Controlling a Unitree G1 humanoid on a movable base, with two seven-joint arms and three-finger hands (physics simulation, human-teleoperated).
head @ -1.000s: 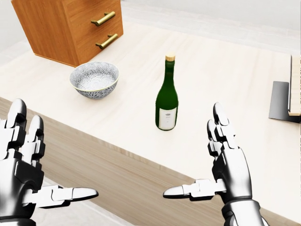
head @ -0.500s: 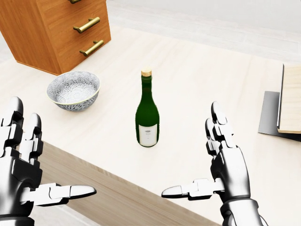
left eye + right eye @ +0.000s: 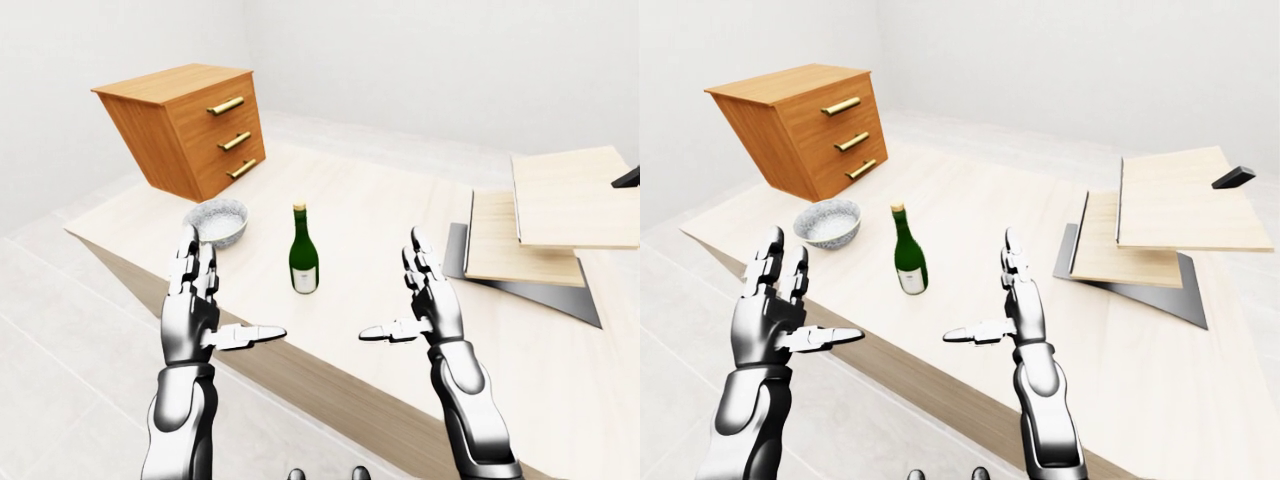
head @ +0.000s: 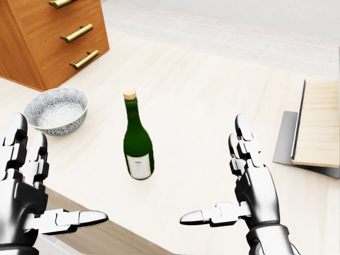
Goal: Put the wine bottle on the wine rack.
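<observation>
Hands are both spread wide and empty: the left hand (image 4: 24,196) and right hand (image 4: 249,186) hover over the table's (image 4: 212,95) near edge, touching nothing. Between them, farther up the head view, the wine bottle (image 4: 137,139) stands upright, apart from the bowl (image 4: 56,110) at its left.

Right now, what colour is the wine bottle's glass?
Dark green on the wine bottle, with a white label; clearest in the head view.

Head view looks steeply down, close on the table (image 4: 212,95) — bottle (image 4: 137,143) central. Eye views sit wider, facing across it — all three share bottle, bowl (image 3: 216,222), both hands.
</observation>
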